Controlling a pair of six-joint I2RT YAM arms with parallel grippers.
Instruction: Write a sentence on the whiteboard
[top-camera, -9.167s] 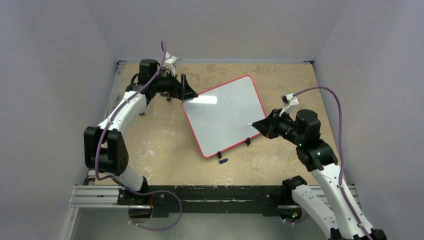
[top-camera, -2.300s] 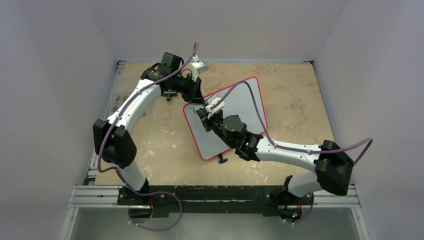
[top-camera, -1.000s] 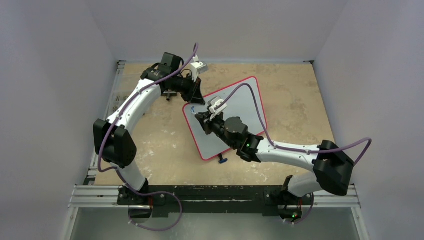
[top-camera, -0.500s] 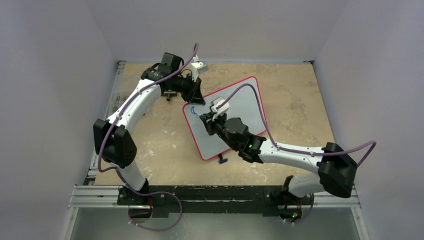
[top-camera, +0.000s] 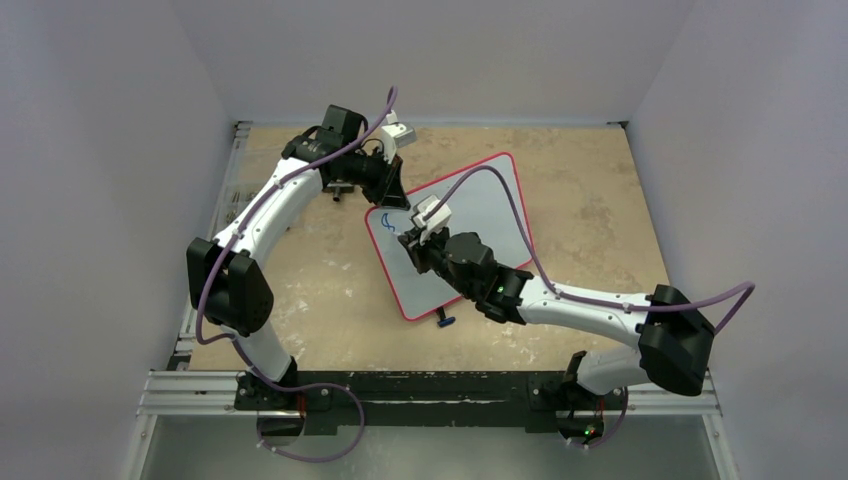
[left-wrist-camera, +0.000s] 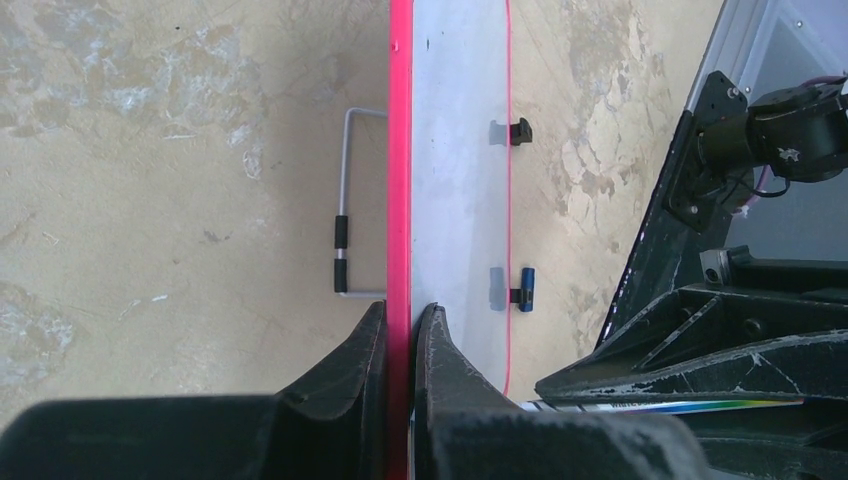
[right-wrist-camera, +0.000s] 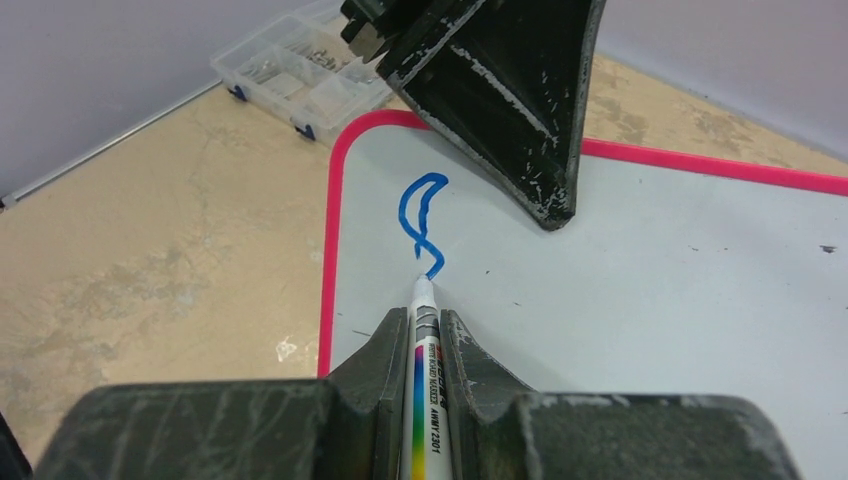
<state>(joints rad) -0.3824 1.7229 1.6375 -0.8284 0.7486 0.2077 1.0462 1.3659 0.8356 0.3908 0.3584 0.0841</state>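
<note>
The whiteboard (top-camera: 480, 215) lies tilted on the table, white with a red-pink frame (left-wrist-camera: 401, 150). My left gripper (top-camera: 395, 198) is shut on the frame at the board's far left corner (left-wrist-camera: 401, 330). My right gripper (right-wrist-camera: 424, 325) is shut on a white marker (right-wrist-camera: 425, 360), whose tip touches the board near that corner. Of the sentence, only one blue S-shaped stroke (right-wrist-camera: 420, 215) shows, ending at the tip. It also shows in the top view as a small blue stroke (top-camera: 385, 218).
A blue marker cap (top-camera: 445, 321) lies by the board's near edge, next to a black foot (left-wrist-camera: 520, 131). A wire stand (left-wrist-camera: 345, 200) sticks out behind the board. A clear parts box (right-wrist-camera: 300, 75) sits at the table's far left.
The blue stroke has grown longer toward the near side as my right gripper drew the marker along. The left gripper has kept its hold on the frame.
</note>
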